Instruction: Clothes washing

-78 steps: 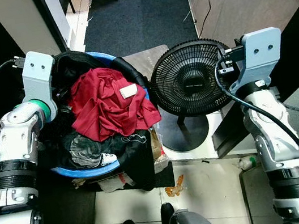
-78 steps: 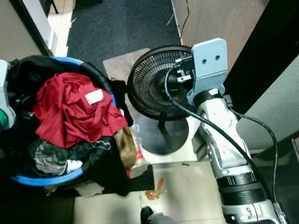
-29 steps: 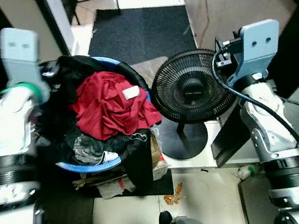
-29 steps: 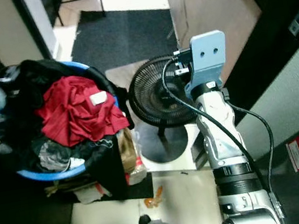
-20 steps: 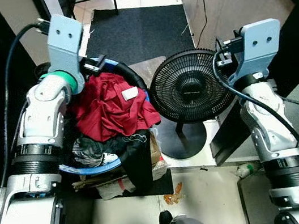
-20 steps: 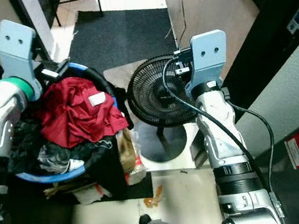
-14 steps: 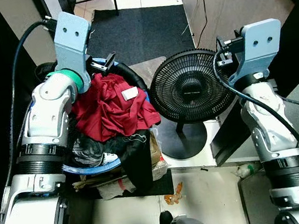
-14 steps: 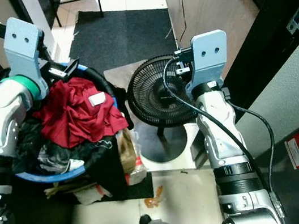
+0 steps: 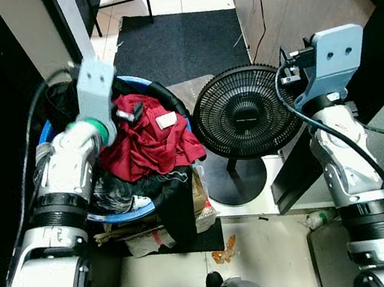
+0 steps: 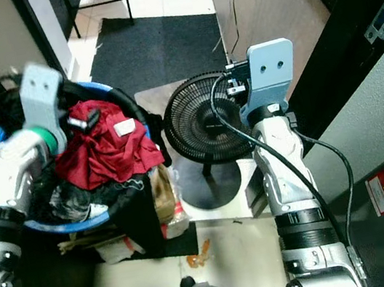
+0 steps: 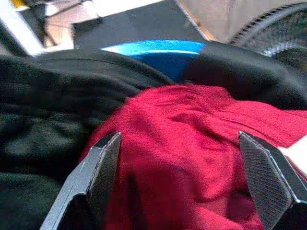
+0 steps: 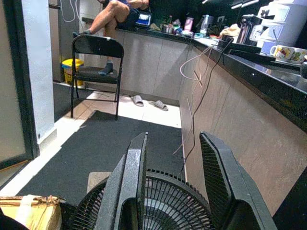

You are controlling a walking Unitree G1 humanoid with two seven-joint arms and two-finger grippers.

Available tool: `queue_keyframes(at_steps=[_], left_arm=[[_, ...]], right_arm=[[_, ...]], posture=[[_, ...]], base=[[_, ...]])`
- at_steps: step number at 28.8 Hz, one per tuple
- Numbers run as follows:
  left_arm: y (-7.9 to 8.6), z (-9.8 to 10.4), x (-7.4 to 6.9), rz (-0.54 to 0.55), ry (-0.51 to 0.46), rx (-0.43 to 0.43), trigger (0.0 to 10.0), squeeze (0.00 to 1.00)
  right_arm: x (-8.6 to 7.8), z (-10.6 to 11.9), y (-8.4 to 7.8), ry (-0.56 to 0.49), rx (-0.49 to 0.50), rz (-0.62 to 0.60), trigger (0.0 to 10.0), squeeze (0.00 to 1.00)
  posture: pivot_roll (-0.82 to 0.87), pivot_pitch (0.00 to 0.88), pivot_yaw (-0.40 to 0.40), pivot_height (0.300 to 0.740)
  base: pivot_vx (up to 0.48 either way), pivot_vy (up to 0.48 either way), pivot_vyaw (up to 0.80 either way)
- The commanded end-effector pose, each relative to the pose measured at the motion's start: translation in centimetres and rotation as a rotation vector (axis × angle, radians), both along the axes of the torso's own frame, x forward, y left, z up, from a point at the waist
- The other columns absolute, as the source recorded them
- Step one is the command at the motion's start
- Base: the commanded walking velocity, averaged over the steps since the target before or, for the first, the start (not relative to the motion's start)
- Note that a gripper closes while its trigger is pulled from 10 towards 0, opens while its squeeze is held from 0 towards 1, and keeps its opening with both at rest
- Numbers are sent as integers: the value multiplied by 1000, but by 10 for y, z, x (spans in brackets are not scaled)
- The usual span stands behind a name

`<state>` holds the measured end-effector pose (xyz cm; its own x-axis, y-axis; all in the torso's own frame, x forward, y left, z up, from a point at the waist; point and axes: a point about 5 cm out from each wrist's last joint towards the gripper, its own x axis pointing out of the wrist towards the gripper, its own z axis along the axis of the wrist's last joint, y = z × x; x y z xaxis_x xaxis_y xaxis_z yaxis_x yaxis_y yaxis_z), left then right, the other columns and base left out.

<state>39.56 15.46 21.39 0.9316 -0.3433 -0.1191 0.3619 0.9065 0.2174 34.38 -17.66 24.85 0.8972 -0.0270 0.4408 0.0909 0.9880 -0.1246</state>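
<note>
Your left gripper [image 11: 177,177] has just slid low over the red shirt [image 9: 149,142] heaped in the blue basket [image 9: 119,216], fingers spread wide and empty, so you're ready to grab.

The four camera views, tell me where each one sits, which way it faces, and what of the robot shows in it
Left eye view: head, looking down at blue basket, red garment, fan; both silver arms show.
Right eye view: the same scene from the other eye.
Left wrist view: along the open left gripper, just above the red garment.
Right wrist view: along the open right gripper, over the fan toward a chair.
All share the fan.
</note>
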Motion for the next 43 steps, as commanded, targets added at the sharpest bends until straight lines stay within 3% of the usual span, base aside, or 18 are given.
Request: queue_keyframes(at_steps=[1,3,10,12,21,22,25,26,37,43], left_arm=[[-2,-10,-2,-18,41,-2,10000,0],[-12,-15,-2,-75,78,-53,10000,0],[-16,-19,-1,-89,97,-69,10000,0],[-23,-31,-2,-132,141,-57,10000,0],[-12,-60,-9,-114,229,-26,10000,0],[-9,-65,-11,-107,240,-18,4941,0],[-9,-65,-11,-107,240,-18,4941,0],[-4,-67,-12,-91,240,-7,0,0],[11,-62,-12,-42,188,13,0,0],[15,-38,-11,-40,80,-29,0,0]], right_arm=[[-3,-3,-7,5,-1,-20,10000,0],[-5,-3,-8,3,-2,-28,10000,0],[-6,-3,-7,3,-3,-29,10000,0],[-9,-3,-9,5,-6,-38,10000,0],[-9,-2,-10,5,-5,-38,10000,0],[-8,-2,-9,5,-5,-35,10000,0],[-8,-2,-9,5,-5,-35,10000,0],[-8,-2,-9,3,-2,-35,10000,0],[-8,-2,-9,7,1,-35,10000,0],[-8,-1,-9,5,1,-34,10000,0]], posture=[[-36,129,40,740],[-52,138,43,740],[-58,138,45,740],[-65,146,47,740],[-53,146,42,740],[-53,146,42,740],[-53,146,42,740],[-48,144,46,740],[-48,145,41,740],[-42,142,41,740]], base=[[0,0,0],[0,0,0],[0,0,0],[0,0,0],[0,0,0],[0,0,0],[0,0,0],[0,0,0],[0,0,0],[0,0,0]])
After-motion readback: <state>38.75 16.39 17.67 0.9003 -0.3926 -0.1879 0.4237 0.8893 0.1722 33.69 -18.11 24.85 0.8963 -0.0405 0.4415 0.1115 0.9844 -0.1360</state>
